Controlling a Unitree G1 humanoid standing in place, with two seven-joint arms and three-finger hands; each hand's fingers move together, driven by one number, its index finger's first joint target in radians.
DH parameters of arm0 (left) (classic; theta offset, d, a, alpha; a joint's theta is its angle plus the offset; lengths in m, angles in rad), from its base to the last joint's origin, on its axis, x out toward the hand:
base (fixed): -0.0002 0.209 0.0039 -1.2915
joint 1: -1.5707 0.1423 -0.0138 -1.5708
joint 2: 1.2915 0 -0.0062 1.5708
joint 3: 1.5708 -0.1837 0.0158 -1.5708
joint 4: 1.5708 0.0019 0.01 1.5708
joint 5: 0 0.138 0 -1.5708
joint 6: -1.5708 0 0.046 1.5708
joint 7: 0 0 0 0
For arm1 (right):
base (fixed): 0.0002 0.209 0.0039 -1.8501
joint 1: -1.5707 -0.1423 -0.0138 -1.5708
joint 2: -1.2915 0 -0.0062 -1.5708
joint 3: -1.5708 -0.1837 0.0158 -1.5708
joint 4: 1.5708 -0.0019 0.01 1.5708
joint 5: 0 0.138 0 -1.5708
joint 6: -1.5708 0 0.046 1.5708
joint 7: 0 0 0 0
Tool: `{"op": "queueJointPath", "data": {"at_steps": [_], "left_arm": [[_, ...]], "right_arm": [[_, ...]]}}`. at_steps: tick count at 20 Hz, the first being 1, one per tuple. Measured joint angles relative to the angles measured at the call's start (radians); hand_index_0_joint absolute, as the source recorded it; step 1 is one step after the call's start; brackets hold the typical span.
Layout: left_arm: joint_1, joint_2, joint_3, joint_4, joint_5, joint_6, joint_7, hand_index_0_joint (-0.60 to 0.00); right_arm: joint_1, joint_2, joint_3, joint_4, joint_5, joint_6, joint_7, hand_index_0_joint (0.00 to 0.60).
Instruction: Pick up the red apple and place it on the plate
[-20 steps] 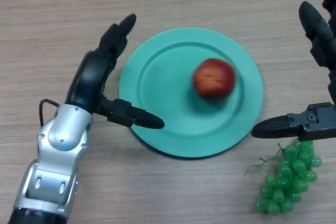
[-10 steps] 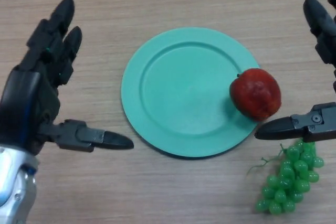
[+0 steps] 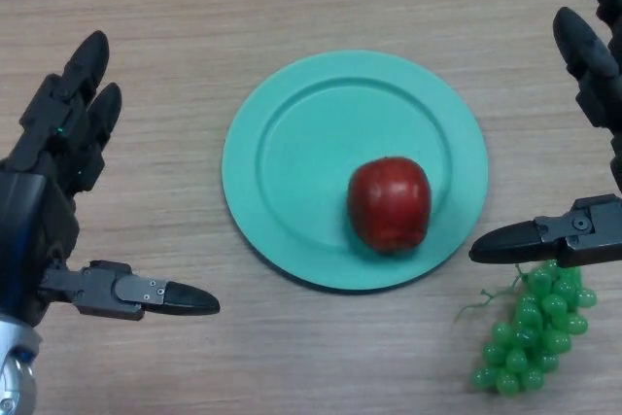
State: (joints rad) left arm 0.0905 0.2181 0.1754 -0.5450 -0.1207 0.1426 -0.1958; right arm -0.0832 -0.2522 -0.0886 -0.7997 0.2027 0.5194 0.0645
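Note:
The red apple (image 3: 390, 203) lies on the green plate (image 3: 292, 143), in its lower right part, free of both hands. My left hand (image 3: 44, 211) is open at the far left, well away from the plate, fingers straight and thumb pointing right. My right hand (image 3: 593, 85) is open at the right edge, its thumb (image 3: 544, 238) stretched toward the plate's lower right rim, a short gap from the apple.
A bunch of green grapes (image 3: 530, 332) lies on the wooden table at the lower right, just under my right thumb. The plate sits in the middle of the table.
The apple rolled from the plate's upper middle out to its right rim, then back to the lower right part. My left hand drew away from the plate to the far left.

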Motion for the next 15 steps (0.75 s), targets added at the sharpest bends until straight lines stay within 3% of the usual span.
{"op": "queueJointPath", "data": {"at_steps": [3, 9, 15], "left_arm": [[-0.020, 0.006, 0.051, 0.053, 0.011, -0.012, 0.001, 0.000], [-0.080, 0.026, 0.046, 0.060, 0.036, -0.012, 0.008, 0.000], [-0.119, 0.062, 0.051, 0.060, 0.035, -0.010, 0.018, 0.000]], "right_arm": [[-0.004, -0.001, -0.018, 0.000, 0.042, 0.000, 0.000, 0.000], [0.004, -0.001, -0.015, 0.053, 0.037, -0.046, 0.012, 0.000], [0.016, -0.001, -0.015, 0.048, 0.030, -0.047, 0.078, 0.000]]}}
